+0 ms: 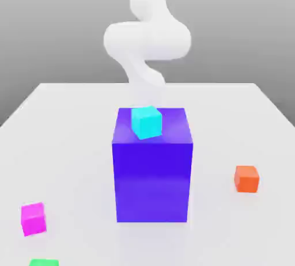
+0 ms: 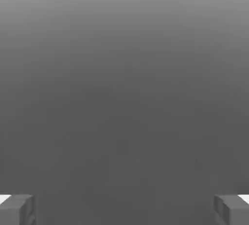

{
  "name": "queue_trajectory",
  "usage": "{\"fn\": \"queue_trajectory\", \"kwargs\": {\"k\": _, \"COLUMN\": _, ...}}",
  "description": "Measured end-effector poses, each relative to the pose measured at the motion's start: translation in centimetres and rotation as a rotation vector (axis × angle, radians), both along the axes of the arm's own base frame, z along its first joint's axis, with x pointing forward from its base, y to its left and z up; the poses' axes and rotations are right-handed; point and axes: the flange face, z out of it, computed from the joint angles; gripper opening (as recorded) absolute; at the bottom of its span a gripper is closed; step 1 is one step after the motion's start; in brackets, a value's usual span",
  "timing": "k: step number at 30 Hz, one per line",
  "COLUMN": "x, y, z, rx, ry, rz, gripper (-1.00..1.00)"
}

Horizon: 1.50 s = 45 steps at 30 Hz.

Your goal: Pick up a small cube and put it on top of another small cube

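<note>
A small cyan cube (image 1: 146, 122) rests, slightly turned, on top of a tall blue block (image 1: 152, 173) in the middle of the white table (image 1: 69, 121). A magenta cube (image 1: 33, 218) lies on the table toward the exterior view's left, and an orange cube (image 1: 246, 178) toward its right. At the front edge a green cube (image 1: 44, 262) is partly cut off. The white arm (image 1: 147, 37) rises behind the blue block. In the hand view my gripper (image 2: 124, 209) is open, its grey fingertips (image 2: 17, 208) far apart with nothing between them, facing plain grey background.
The blue block stands as a tall obstacle between the arm and the table's front. Bare table surface lies around the magenta and orange cubes.
</note>
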Motion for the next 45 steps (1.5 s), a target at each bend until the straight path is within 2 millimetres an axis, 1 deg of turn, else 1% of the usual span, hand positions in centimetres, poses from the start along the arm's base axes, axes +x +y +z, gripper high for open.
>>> {"fn": "queue_trajectory", "kwargs": {"k": 3, "x": 3.5, "y": -2.9, "z": -5.1, "rx": 0.047, "ry": 0.084, "rz": -0.124, "gripper": 0.0}}
{"fn": "queue_trajectory", "kwargs": {"k": 6, "x": 6.1, "y": -6.0, "z": -10.4, "rx": 0.093, "ry": 0.161, "rz": -0.245, "gripper": 0.0}}
{"fn": "queue_trajectory", "kwargs": {"k": 9, "x": 7.7, "y": -9.3, "z": -15.9, "rx": 0.142, "ry": 0.236, "rz": -0.367, "gripper": 0.0}}
{"fn": "queue_trajectory", "kwargs": {"k": 11, "x": 8.3, "y": -11.5, "z": -19.7, "rx": 0.175, "ry": 0.284, "rz": -0.449, "gripper": 0.0}}
{"fn": "queue_trajectory", "kwargs": {"k": 13, "x": 8.4, "y": -13.6, "z": -23.5, "rx": 0.209, "ry": 0.332, "rz": -0.531, "gripper": 0.0}}
{"fn": "queue_trajectory", "kwargs": {"k": 16, "x": 8.0, "y": -16.7, "z": -29.3, "rx": 0.262, "ry": 0.401, "rz": -0.655, "gripper": 0.0}}
{"fn": "queue_trajectory", "kwargs": {"k": 20, "x": 5.6, "y": -21.3, "z": -37.1, "rx": 0.341, "ry": 0.489, "rz": -0.845, "gripper": 0.0}}
{"fn": "queue_trajectory", "kwargs": {"k": 23, "x": 3.7, "y": -22.7, "z": -42.7, "rx": 0.395, "ry": 0.557, "rz": -0.956, "gripper": 0.0}}
{"fn": "queue_trajectory", "kwargs": {"k": 25, "x": 1.9, "y": -23.6, "z": -46.4, "rx": 0.432, "ry": 0.602, "rz": -1.034, "gripper": 0.0}}
{"fn": "queue_trajectory", "kwargs": {"k": 27, "x": 1.3, "y": -23.9, "z": -49.2, "rx": 0.446, "ry": 0.617, "rz": -1.064, "gripper": 0.0}}
{"fn": "queue_trajectory", "kwargs": {"k": 30, "x": 1.1, "y": -24.0, "z": -53.1, "rx": 0.449, "ry": 0.622, "rz": -1.073, "gripper": 0.0}}
{"fn": "queue_trajectory", "kwargs": {"k": 31, "x": 1.1, "y": -24.0, "z": -54.1, "rx": 0.449, "ry": 0.622, "rz": -1.073, "gripper": -1.0}}
{"fn": "queue_trajectory", "kwargs": {"k": 36, "x": 1.1, "y": -24.0, "z": -54.1, "rx": 0.449, "ry": 0.621, "rz": -1.073, "gripper": -1.0}}
{"fn": "queue_trajectory", "kwargs": {"k": 37, "x": 1.0, "y": -24.0, "z": -54.6, "rx": 0.449, "ry": 0.621, "rz": -1.074, "gripper": -1.0}}
{"fn": "queue_trajectory", "kwargs": {"k": 38, "x": 1.1, "y": -24.0, "z": -54.2, "rx": 0.45, "ry": 0.622, "rz": -1.073, "gripper": -1.0}}
{"fn": "queue_trajectory", "kwargs": {"k": 40, "x": 1.1, "y": -24.0, "z": -52.4, "rx": 0.45, "ry": 0.621, "rz": -1.074, "gripper": -1.0}}
{"fn": "queue_trajectory", "kwargs": {"k": 43, "x": 1.2, "y": -24.0, "z": -48.9, "rx": 0.45, "ry": 0.621, "rz": -1.074, "gripper": -1.0}}
{"fn": "queue_trajectory", "kwargs": {"k": 44, "x": 2.1, "y": -23.8, "z": -48.2, "rx": 0.45, "ry": 0.621, "rz": -1.075, "gripper": -1.0}}
{"fn": "queue_trajectory", "kwargs": {"k": 45, "x": 3.4, "y": -23.4, "z": -47.6, "rx": 0.451, "ry": 0.621, "rz": -1.077, "gripper": -1.0}}
